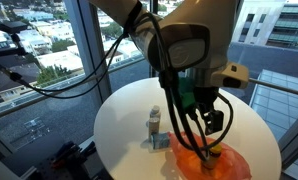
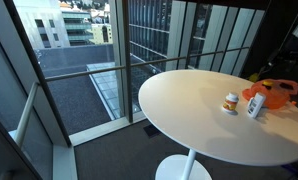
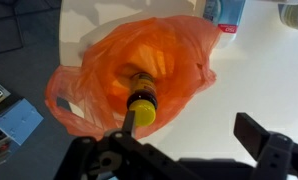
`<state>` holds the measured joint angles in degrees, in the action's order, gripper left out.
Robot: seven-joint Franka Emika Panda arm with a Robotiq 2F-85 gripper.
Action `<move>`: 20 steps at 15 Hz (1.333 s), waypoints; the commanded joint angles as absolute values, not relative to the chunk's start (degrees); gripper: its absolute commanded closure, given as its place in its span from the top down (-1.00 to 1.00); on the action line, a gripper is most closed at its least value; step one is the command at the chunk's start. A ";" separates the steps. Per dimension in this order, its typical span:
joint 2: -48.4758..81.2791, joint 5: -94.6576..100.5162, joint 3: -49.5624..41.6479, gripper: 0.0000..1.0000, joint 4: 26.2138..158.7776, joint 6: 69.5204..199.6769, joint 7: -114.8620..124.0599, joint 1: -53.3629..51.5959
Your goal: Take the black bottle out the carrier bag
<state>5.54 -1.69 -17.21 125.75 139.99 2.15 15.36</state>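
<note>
The orange carrier bag (image 3: 139, 60) lies open on the round white table (image 3: 259, 70). A dark bottle with a yellow cap (image 3: 141, 102) lies inside it, cap towards the wrist camera. My gripper (image 3: 192, 128) is open just above the bag's mouth; one finger is beside the yellow cap and the other is over bare table. In an exterior view the gripper (image 1: 203, 125) hangs directly over the bag (image 1: 211, 162). The bag also shows at the table's far side in an exterior view (image 2: 273, 95).
A white bottle (image 1: 155, 124) stands beside the bag, with a small orange-labelled jar (image 2: 230, 102) next to it (image 2: 255, 105). The table edge (image 1: 104, 140) is close. Glass walls and railings surround the table.
</note>
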 commanded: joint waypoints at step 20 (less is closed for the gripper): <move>25.87 -3.24 -17.76 1.00 108.97 137.52 7.12 18.60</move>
<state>24.25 -3.52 -17.88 111.40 139.32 5.79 18.16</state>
